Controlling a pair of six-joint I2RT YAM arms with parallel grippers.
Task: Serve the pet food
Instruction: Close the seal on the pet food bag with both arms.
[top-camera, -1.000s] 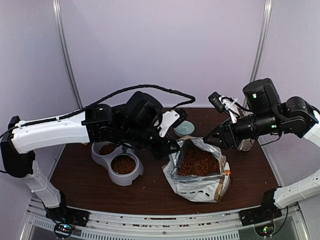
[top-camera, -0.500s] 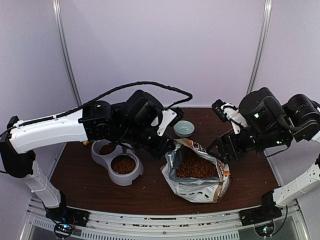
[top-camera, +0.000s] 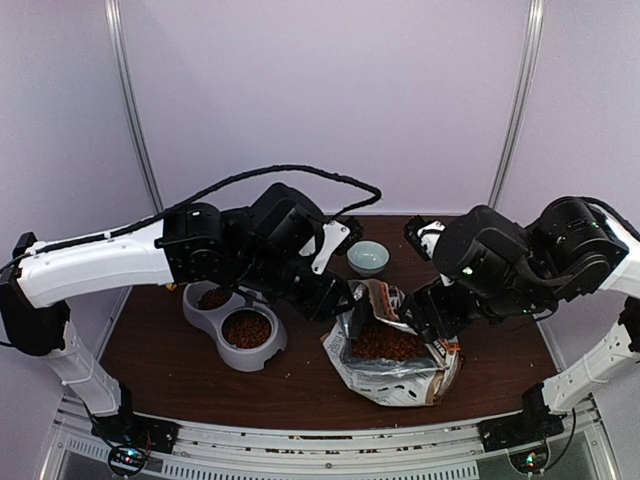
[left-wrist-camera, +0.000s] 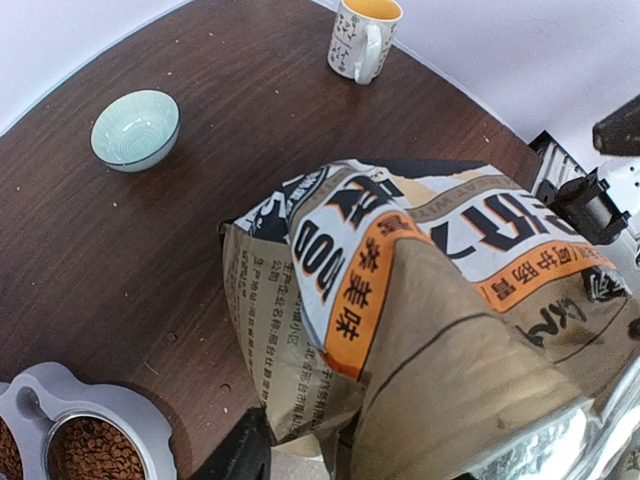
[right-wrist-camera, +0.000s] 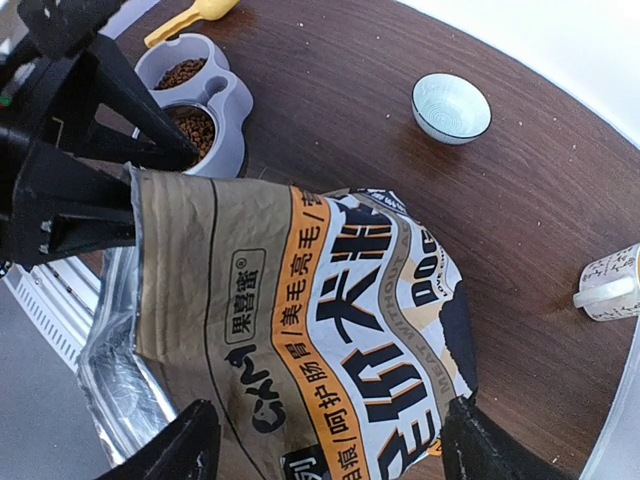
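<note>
Right end effector (right-wrist-camera: 330, 445) nearer bag (right-wrist-camera: 330, 300) — wide

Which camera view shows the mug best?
The left wrist view: the mug shows almost whole, handle included. The right wrist view cuts it off at the frame edge. The top view does not show it.

Printed bag (left-wrist-camera: 420, 300) near kibble (left-wrist-camera: 88, 452) (bowl (left-wrist-camera: 135, 128) beyond)

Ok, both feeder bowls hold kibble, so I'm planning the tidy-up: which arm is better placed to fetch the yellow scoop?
Left, I'd say. The scoop lies just beyond the feeder, near the left gripper; the right gripper sits across the bag.
</note>
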